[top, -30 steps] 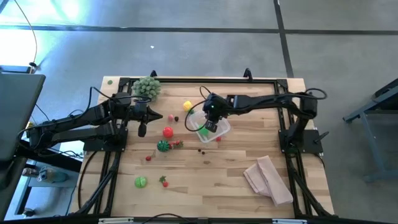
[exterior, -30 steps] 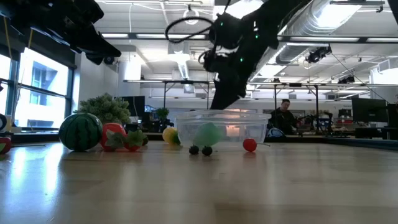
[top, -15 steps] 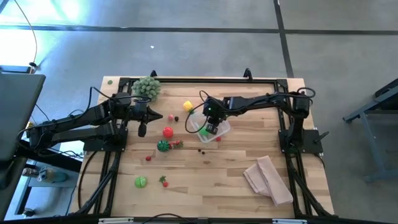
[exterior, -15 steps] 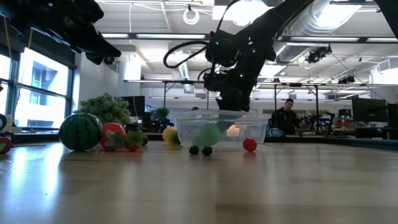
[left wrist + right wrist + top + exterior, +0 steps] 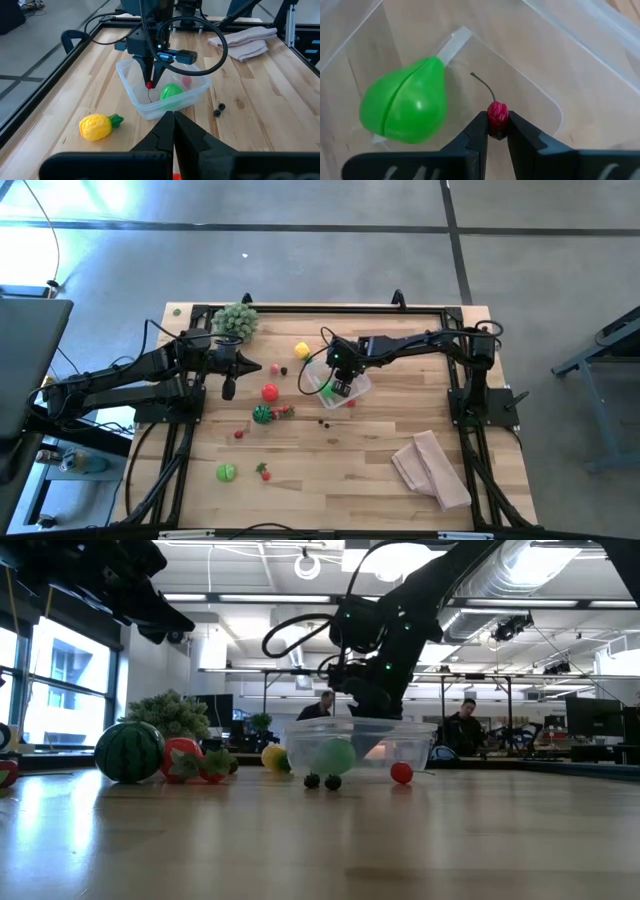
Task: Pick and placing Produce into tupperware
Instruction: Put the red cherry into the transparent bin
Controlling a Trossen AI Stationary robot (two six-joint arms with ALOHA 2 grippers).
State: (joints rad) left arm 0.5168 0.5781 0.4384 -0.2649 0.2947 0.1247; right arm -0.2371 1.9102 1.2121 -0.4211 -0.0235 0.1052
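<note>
Lowered since a second ago, my right end effector (image 5: 497,131) sits inside the tupperware (image 5: 352,391), pinching a small red berry (image 5: 497,116). Its stem points ahead; the green pear (image 5: 405,107) lies just beside, the container floor directly below.

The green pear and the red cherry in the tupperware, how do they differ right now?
The green pear is much bigger than the red cherry. The pear lies loose on the floor of the tupperware; the cherry is pinched between the fingers of the right gripper. The pear is smooth with a seam down its middle; the cherry is bumpy with a thin dark stem. Both are inside the container's walls.
</note>
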